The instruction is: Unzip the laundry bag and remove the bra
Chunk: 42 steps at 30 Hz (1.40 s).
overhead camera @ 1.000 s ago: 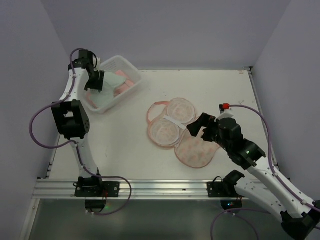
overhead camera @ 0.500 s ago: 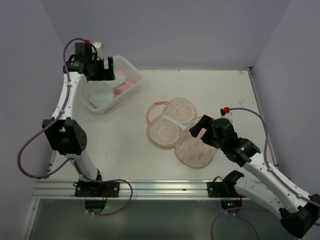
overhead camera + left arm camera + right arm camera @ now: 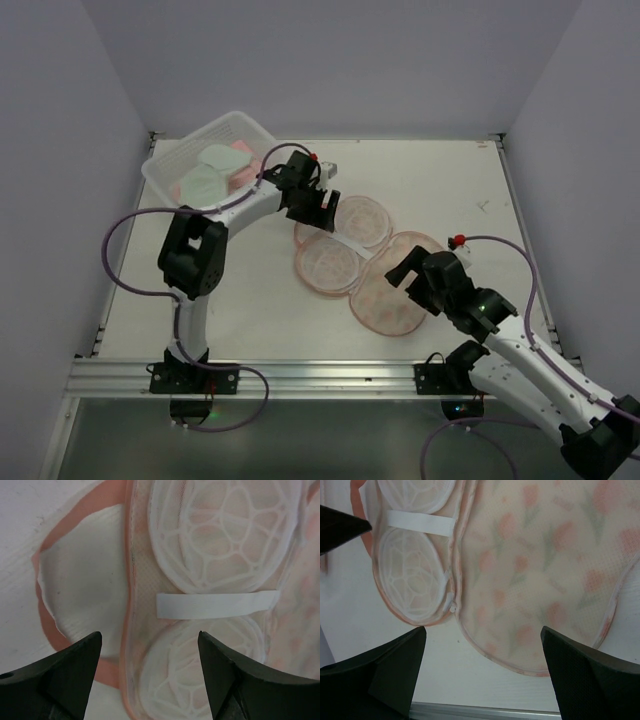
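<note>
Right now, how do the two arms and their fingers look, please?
Both the left arm and the right arm have white links with black joints. A lilac cable loops beside each, and a small red cap sits near each wrist. The fingers are matt black and wedge-shaped.

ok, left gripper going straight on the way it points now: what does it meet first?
Probably the open peach-pink fabric laundry bag: its pink zip edge lies just ahead of the open left gripper. Remaining gap unclear.
</note>
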{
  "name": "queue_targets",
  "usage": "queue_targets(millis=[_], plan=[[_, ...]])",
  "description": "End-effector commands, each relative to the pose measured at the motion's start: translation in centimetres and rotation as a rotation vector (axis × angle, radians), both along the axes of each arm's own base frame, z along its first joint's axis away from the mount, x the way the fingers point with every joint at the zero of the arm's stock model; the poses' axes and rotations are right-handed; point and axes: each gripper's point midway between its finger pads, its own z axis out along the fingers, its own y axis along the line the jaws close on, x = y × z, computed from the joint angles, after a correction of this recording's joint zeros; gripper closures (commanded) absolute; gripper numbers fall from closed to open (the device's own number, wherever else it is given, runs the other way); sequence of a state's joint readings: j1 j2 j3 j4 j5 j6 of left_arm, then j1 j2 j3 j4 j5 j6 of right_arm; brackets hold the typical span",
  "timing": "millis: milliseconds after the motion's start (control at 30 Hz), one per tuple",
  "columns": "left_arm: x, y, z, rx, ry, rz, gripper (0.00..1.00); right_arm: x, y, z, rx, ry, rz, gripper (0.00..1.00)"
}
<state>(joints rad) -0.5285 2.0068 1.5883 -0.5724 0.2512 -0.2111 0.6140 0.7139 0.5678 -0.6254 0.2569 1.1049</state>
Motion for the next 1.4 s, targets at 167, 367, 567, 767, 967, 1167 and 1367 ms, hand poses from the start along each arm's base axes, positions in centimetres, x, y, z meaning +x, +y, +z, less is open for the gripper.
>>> queue_targets(millis=[167,367,567,767,967,1167,1367], plan=[[1.6,-0.7,-4.3,0.049,-0.040,0.089,0.31,-1.3,0.1,-0.6,0.100,0.003,-0.021,0.01],[0.4,0.0,-5.6,0.047,-0.017,0.121,0.70,-1.4,0.1,-1.3,0.090,0.010,-0.009,0.01],[-4.2,4.5,-6.5,0.091,0.034,0.291,1.00,-0.9,0.2,-2.4,0.023,0.076,-0.015,0.01],[-9.4,9.6,-7.4,0.152,0.071,0.449,1.00,0.5,0.0,-2.9,-0.065,0.119,-0.040,0.01],[-12.0,13.5,-7.7,0.187,0.056,0.561,1.00,1.2,0.4,-5.4,-0.163,0.247,-0.033,0.03],[-11.9,13.2,-6.7,0.134,0.033,0.585,1.00,1.7,1.7,-7.6,-0.189,0.331,0.009,0.11],[-11.6,13.1,-6.1,0.114,0.017,0.593,1.00,2.1,3.2,-9.2,-0.172,0.356,0.065,0.28]])
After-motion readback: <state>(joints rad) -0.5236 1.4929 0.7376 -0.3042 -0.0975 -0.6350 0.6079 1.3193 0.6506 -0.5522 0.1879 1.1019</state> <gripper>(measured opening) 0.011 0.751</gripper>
